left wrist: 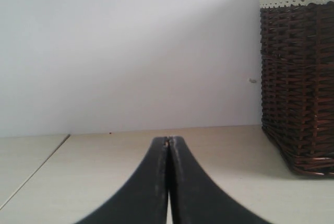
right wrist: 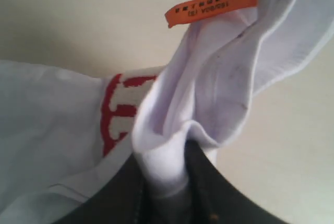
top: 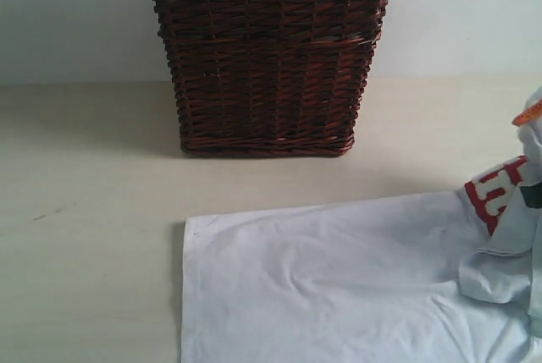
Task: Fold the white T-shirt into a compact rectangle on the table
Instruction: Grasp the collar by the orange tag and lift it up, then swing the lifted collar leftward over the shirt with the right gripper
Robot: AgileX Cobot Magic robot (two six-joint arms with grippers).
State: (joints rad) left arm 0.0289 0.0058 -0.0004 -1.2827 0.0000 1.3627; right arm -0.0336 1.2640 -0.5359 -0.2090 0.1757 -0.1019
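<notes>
White T-shirt (right wrist: 209, 93) pinched in right end effector (right wrist: 167, 179); left end effector (left wrist: 168, 143) closed, empty.

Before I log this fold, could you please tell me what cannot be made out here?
Exterior view: the right and bottom edges cut off the white T-shirt.
Right wrist view: folds hide most letters on the red band; the print on the orange neck tag is blurred.
Exterior and left wrist views: the walls of the wicker basket hide its inside.
Exterior view: the left gripper is out of frame.
</notes>
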